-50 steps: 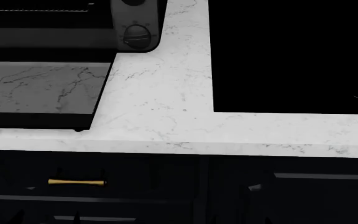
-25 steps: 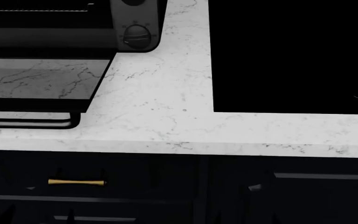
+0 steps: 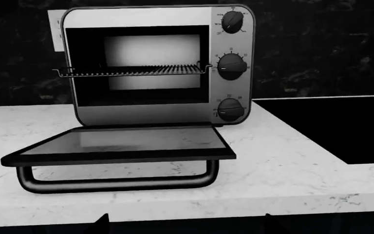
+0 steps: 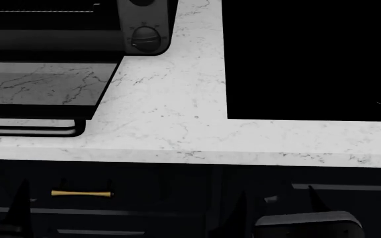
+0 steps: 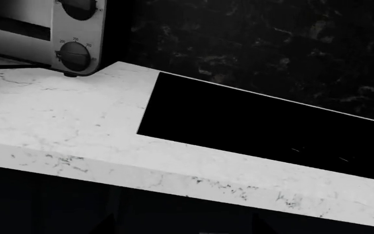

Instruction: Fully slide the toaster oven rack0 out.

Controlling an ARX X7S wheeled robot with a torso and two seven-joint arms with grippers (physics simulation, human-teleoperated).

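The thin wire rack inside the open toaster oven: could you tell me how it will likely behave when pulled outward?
The thin wire rack looks rigid and light, so it should probably slide straight rather than flex. Its slim front bar offers little to grip and may be slippery. Once well out over the lowered glass door, it could tip forward.

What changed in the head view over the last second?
The toaster oven door swung up slightly: a second ago its front edge sat lower in view with no handle showing; now its handle bar shows beneath it. Dark arm parts have risen into view along the bottom edge. The countertop, cooktop and drawer pull are unchanged. Nothing is gripped.
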